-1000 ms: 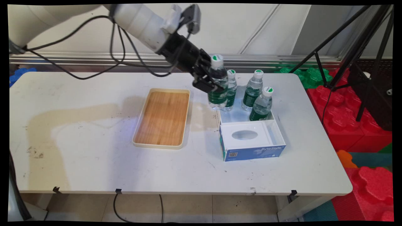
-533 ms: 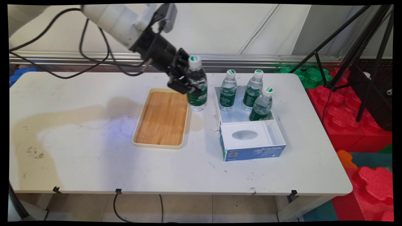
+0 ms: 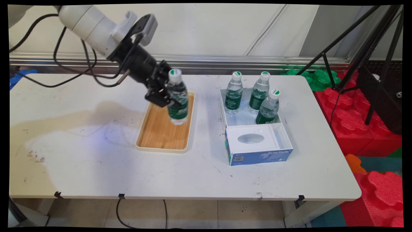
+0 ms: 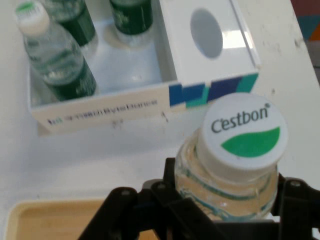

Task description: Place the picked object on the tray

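Your claw (image 3: 167,96) grips the water bottle (image 3: 177,100) upright, hanging just above the wooden tray (image 3: 157,132) on the counter (image 3: 96,167).

Main cam high, near side, facing wall; hand cam close; shared: bottle (image 3: 177,96) (image 4: 235,170), box (image 3: 254,125) (image 4: 150,100)

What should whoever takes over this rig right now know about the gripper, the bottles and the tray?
Gripper: shut on a Cestbon water bottle, held upright above the wooden tray; whether its base touches the tray cannot be told.
Box: white, open-topped, right of the tray. Three more water bottles stand in its far part; a white insert with an oval hole fills the near part.
Done: one bottle is out of the box and over the tray.
Left: the bottle is not released; three stay in the box.
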